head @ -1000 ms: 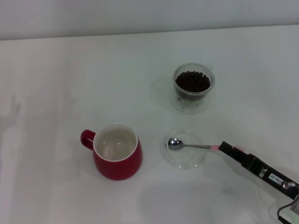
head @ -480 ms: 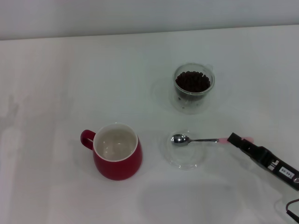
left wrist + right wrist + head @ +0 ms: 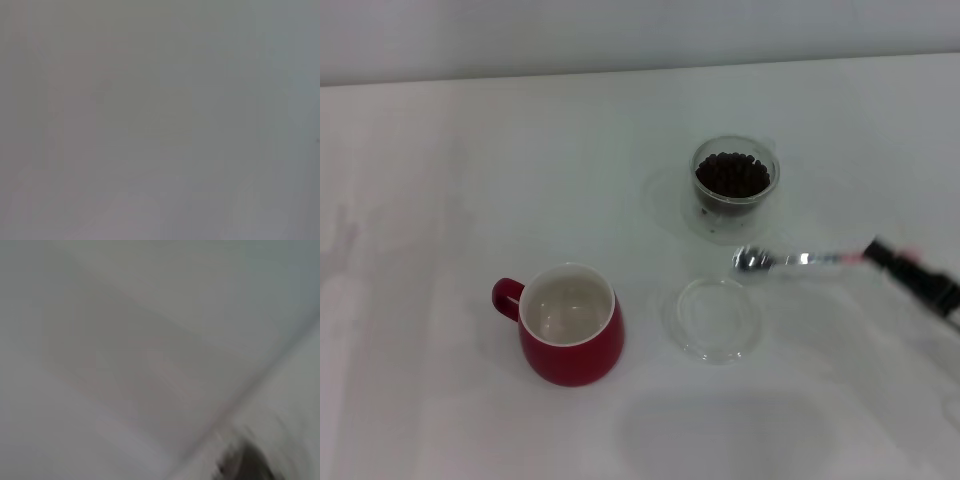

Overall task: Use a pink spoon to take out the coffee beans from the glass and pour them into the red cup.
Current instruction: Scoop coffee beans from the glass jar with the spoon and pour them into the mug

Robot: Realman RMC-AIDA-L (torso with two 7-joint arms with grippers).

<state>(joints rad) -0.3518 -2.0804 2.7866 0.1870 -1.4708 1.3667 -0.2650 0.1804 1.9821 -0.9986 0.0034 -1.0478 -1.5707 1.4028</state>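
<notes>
Now, from the head view, the right gripper [image 3: 880, 250] is carrying the small metal-bowled teaspoon with the pale pink handle [image 3: 790, 259] clear of the flat shallow clear glass dish [image 3: 717, 318], where its bowl was lying a second ago; the spoon is now hanging level in the air between that dish and the short clear double-walled glass tumbler [image 3: 734, 190], its bowl pointing toward the robot's left and sitting just in front of the tumbler. That means the pickup is done and the scooping is coming next, I'd say. The gripper is closed on the middle of the pink handle, well to the right of the tumbler. The dark roasted coffee beans [image 3: 730, 174] are all sitting in the tumbler, and the rounded dark red ceramic mug with the white inside [image 3: 570, 322] is standing empty, near the dish on its left. The white tabletop [image 3: 440, 180] is carrying everything. The left wrist view is showing only a blank grey blur, so the left gripper is nowhere to be seen. The right wrist view is smeared too, with just a dark shape at one edge that I cannot identify.
</notes>
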